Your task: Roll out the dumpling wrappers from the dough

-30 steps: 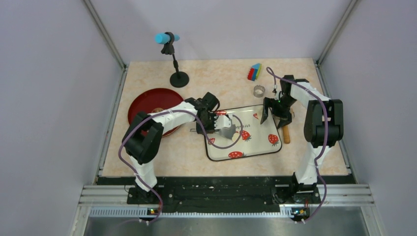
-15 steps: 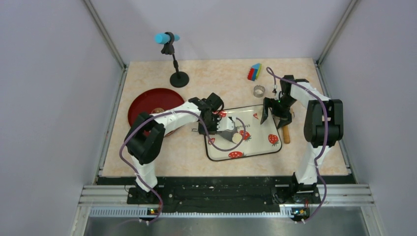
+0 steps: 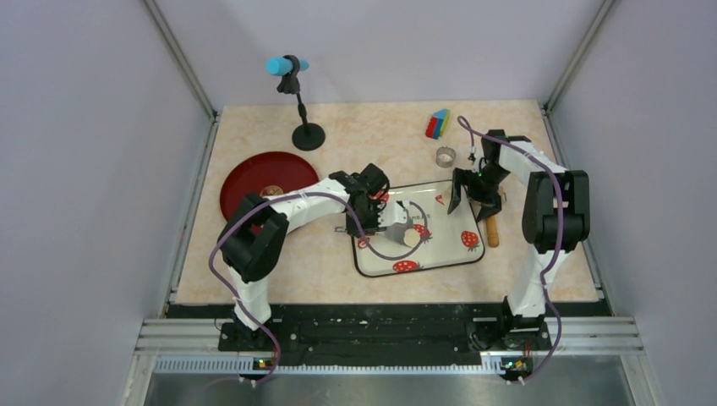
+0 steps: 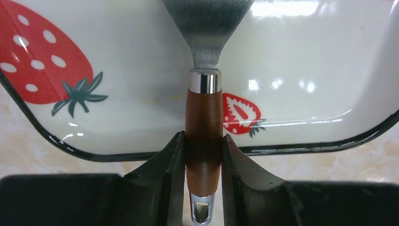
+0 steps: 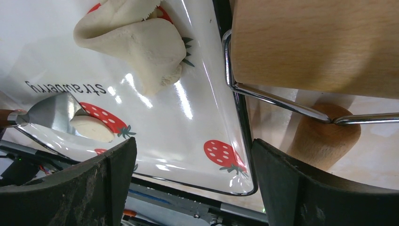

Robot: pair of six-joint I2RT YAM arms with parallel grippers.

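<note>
**Entry 1: left gripper** (image 4: pixel 203 181). Its fingers (image 4: pixel 170 174) are closed partway onto the brown wooden handle of a spatula (image 4: pixel 203 117), one finger on each side. The chromed handle end pokes out behind them. In the left wrist view you see the steel blade run off the top edge above the strawberry tray (image 4: pixel 301 143), so its tip is cut off.

**Entry 2: dumpling wrapper** (image 5: pixel 92 128). Only the right wrist view and the overhead show it. It is a small pale disc touching the blade's front edge, beside a printed strawberry. Whether it lies partly on the blade, you cannot tell.

**Entry 3: dough** (image 5: pixel 136 42). It is a folded cream mass on the tray floor, apart from the dumpling wrapper and next to the printed lettering. You get it clearly from the right wrist view alone. In the overhead view the right gripper partly covers that part of the tray.

**Entry 4: right gripper** (image 3: pixel 475 201). Its jaws are spread wide and hold nothing, hanging over the tray's right rim. The rolling pin (image 5: pixel 320 42) lies beneath it at that rim, showing its wire yoke and wooden handle. In the overhead view only the handle end shows past the gripper.

**Entry 5: surroundings on the table** (image 3: pixel 338 271).
- A red plate (image 3: pixel 245 182) sits to the left, partly covered by the left arm.
- A microphone stand (image 3: pixel 306 134), a metal ring (image 3: pixel 446 156) and a coloured block (image 3: pixel 437 124) stand along the far side.
</note>
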